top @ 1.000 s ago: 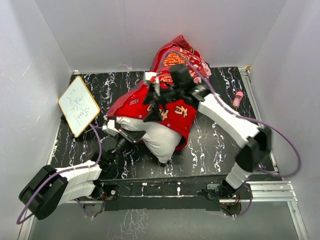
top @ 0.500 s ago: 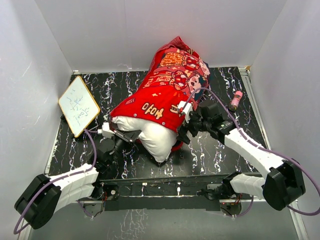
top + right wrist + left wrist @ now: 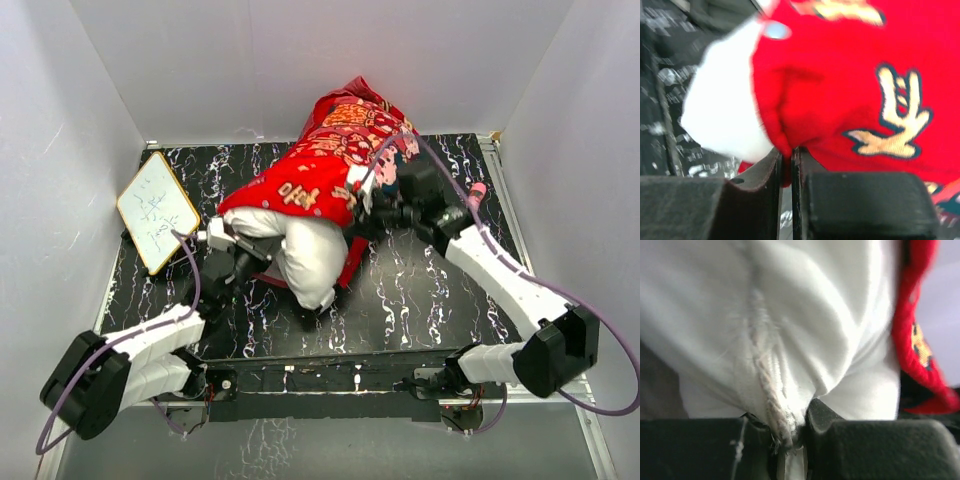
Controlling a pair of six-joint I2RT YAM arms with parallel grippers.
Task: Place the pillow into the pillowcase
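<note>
- Position: the pillow [image 3: 298, 258] lies mid-worktop [image 3: 430, 300]. Its far part is inside the pillowcase [image 3: 335, 160], and its near end is bare and points toward the arm bases. The closed end of the pillowcase rises against the back wall [image 3: 250, 60].
- Left gripper [image 3: 224, 240]: clamped on the seam of the pillow at its left corner (the wrist view shows the stitched edge pinched between the fingers).
- Right gripper [image 3: 363, 202]: closed on a fold of the red hem at the right side of the pillowcase opening, just beside the exposed white fabric.
- Step in hand, as judged: draw the hem toward the arm bases over the bare end while the left gripper holds the pillow in place.
- Procedure: pull along the long axis of the pillow. Keep the hem lifted off the worktop so that it does not drag. Keep the pull slow, since a thin fold may slip from the fingers.
- Risk: if the left hold yields, pillow and pillowcase slide together and no coverage is gained.
- Change from the earlier frames: half a second ago the right gripper stood wide open at the lower right hem; it is now shut on the cloth, further from the bases. A second ago that arm reached across the top of the pillowcase. The left grip is unchanged.
</note>
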